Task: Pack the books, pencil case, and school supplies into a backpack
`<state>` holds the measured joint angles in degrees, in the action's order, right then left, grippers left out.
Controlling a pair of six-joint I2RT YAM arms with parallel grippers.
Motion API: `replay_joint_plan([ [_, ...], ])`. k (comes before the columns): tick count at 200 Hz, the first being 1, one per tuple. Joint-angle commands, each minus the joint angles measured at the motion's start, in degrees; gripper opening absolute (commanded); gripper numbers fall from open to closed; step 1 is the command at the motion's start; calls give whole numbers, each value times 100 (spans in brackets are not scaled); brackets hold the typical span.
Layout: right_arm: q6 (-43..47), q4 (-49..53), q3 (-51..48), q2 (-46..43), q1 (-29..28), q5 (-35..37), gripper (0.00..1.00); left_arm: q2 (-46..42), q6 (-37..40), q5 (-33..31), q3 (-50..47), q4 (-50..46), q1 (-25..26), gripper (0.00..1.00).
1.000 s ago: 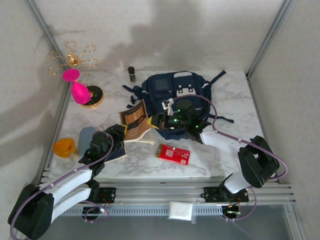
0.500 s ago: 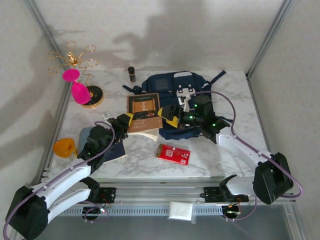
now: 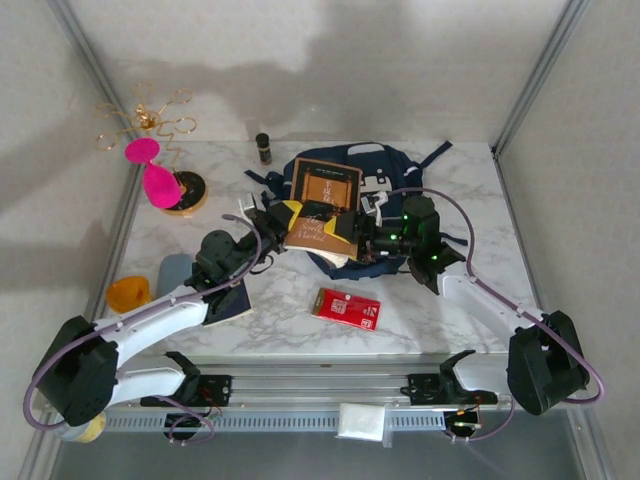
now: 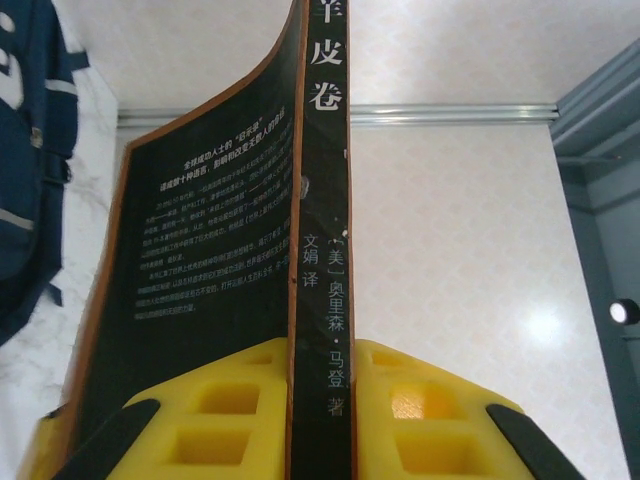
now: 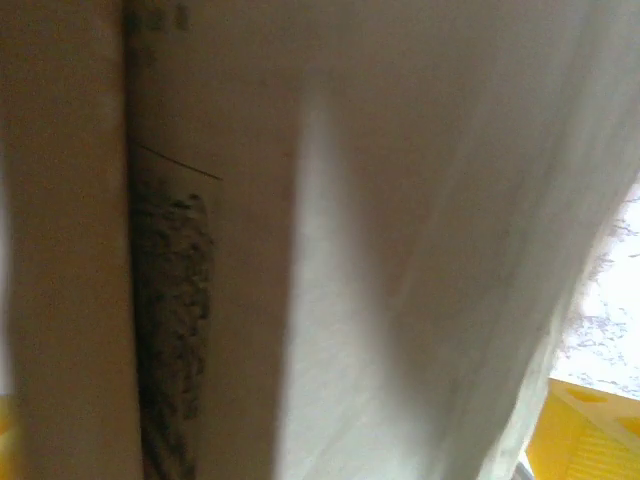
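My left gripper is shut on the spine of the brown book, holding it raised and tilted over the navy backpack. In the left wrist view the black spine runs between my yellow fingers, with the backpack at the far left. My right gripper is at the book's lower right corner, jaws wide. In the right wrist view the book's pale pages are close up, with one yellow finger at the edge. A plain navy book lies on the table under my left arm.
A flat red rectangle with a white label lies near the front of the marble table. A grey-blue pouch and an orange object sit at the left. A pink object, a gold wire stand and a small dark bottle stand at the back.
My left arm has carried the brown book up and to the right, further over the backpack. My right gripper has shifted right and opened.
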<state>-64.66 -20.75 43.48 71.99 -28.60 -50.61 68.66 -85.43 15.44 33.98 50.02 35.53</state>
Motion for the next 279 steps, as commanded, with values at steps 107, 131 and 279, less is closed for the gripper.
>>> replay_joint_plan([
  [107,-574,-1300,-95,-747,524,-362,72,-195,634,-357,617,-423,210,0],
  [131,-494,-1176,-121,-850,668,-289,49,-234,1177,-510,778,-1216,218,0],
  [279,1960,2729,1250,-1530,1198,2625,0,135,6005,-589,1631,-4345,539,60],
])
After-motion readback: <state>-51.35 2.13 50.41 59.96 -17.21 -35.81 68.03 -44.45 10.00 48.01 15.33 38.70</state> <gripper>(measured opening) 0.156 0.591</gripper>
